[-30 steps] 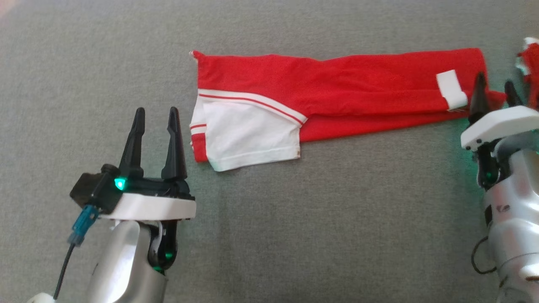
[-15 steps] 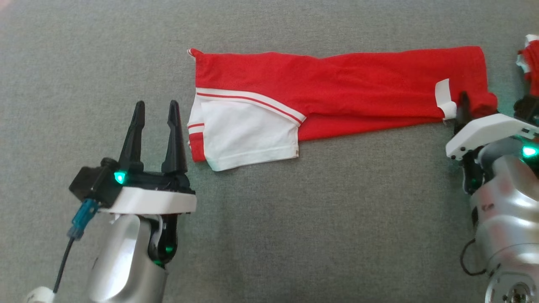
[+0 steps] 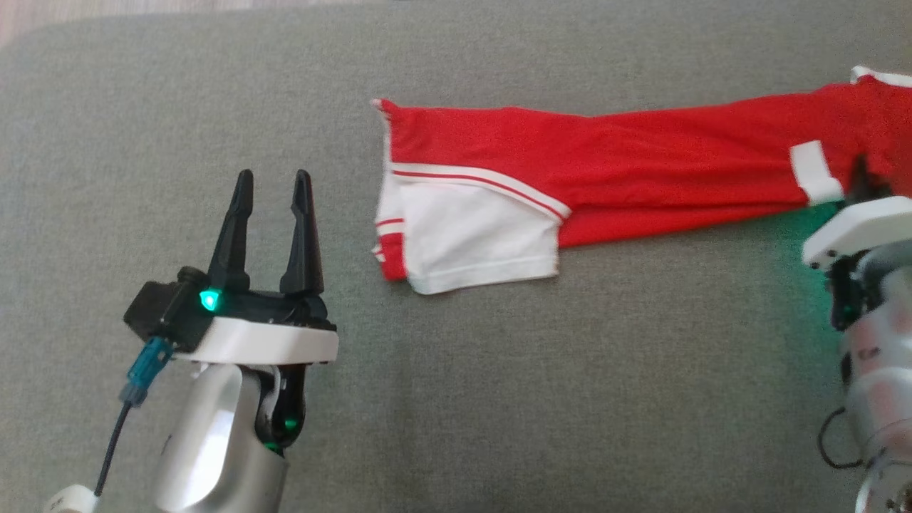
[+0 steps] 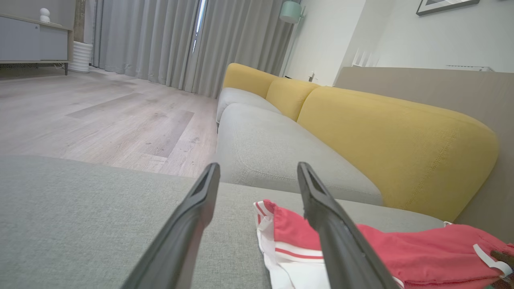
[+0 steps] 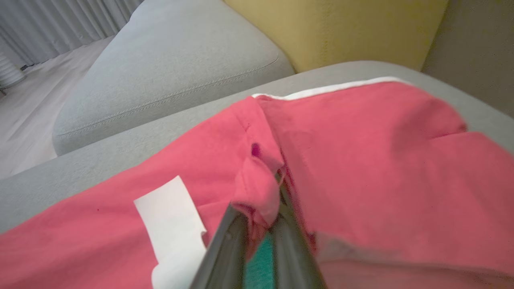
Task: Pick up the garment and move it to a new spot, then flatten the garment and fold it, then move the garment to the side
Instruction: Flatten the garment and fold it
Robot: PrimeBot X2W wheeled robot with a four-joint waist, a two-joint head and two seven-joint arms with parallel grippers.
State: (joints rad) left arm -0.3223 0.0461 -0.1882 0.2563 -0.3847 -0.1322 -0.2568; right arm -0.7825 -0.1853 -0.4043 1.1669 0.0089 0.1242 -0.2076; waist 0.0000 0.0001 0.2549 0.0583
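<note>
The garment is red with white panels and stripes, lying in a long folded strip across the grey cushion; its white end points left. My right gripper is shut on a pinch of red fabric near the white tag at the strip's right end; the right wrist view shows that fold clamped between the fingers. My left gripper stands open over bare cushion, left of the white end and apart from it. In the left wrist view the garment lies to the right beyond the fingertips.
The work surface is a grey upholstered cushion. A yellow sofa back and a second grey seat lie beyond it, with wooden floor to the left. Bare cushion lies in front of the garment.
The right gripper has closed onto the garment's right end. The whole picture has shifted rightward, so the camera has turned. The left gripper stays open in the same place.
</note>
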